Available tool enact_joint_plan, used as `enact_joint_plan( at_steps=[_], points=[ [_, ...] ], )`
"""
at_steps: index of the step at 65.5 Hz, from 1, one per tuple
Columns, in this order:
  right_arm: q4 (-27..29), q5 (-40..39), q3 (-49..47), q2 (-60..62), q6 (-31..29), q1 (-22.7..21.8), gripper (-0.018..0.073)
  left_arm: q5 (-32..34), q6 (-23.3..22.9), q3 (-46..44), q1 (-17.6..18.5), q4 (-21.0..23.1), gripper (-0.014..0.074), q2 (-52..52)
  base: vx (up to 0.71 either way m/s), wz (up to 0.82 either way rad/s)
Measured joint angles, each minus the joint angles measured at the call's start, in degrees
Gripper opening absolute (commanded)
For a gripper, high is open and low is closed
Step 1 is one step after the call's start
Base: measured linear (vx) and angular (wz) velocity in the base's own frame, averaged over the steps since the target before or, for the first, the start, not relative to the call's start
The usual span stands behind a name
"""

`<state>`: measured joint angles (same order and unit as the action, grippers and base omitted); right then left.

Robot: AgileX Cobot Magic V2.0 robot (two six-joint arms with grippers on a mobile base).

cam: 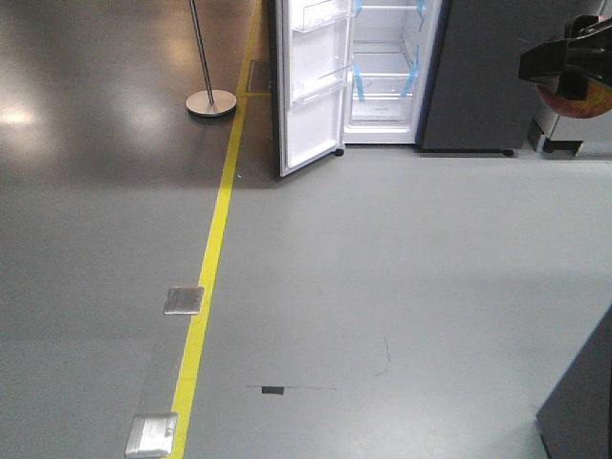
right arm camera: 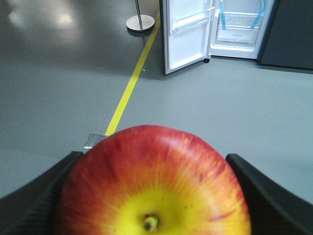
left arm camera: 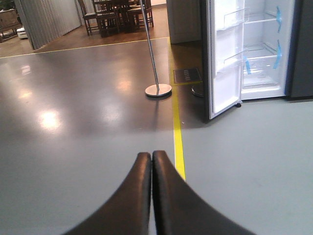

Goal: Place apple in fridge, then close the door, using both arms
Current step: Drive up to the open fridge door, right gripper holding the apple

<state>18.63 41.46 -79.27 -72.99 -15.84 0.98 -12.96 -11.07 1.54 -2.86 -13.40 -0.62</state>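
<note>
R hand (right arm camera: 155, 196) is grasping the apple (right arm camera: 151, 166). Black fingers (right arm camera: 34, 200) press on both sides, and the stem dimple faces the wrist cam. Skin is red, w/ yellow around the stem. In the front view the R hand & apple sit at the frame's right edge, to the right of the fridge (cam: 473, 67) and well apart from it, up off the floor (cam: 402, 287).

L hand (left arm camera: 151, 157) is clenched, closed tip to tip w/ nothing between. It's aimed over the floor left of the fridge, well short of it.

Fridge stands at the far end of the grey floor, dark grey outside, bright white inside. Door (cam: 308, 96) is swung wide open on the fridge's left side, so its white lining & clear bins (cam: 320, 11) are in view. Inside the fridge, white shelves (cam: 382, 75) carry blue tape strips (cam: 360, 84).

Yellow line (cam: 212, 239) runs along the floor left of the fridge, passing near the door's bottom corner. A pole stand w/ round base (cam: 210, 101) is left of the door, across the line from the fridge. Two metal floor plates (cam: 183, 300) lie at the line, well apart from the fridge, nearer the cam. A dark mat (left arm camera: 187, 75) lies just behind the door, beside the line. Table & chairs (left arm camera: 115, 14) are far back, left of the fridge.
</note>
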Motion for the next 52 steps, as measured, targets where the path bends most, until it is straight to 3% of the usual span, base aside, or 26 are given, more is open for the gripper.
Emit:
enact_joint_plan(
  at_steps=[52],
  points=[
    [0.00, 0.00, 0.00, 0.00, 0.00, 0.00, 0.0141, 0.00, 0.00, 0.00, 0.00, 0.00, -0.0008, 0.00, 0.33, 0.03]
  ],
)
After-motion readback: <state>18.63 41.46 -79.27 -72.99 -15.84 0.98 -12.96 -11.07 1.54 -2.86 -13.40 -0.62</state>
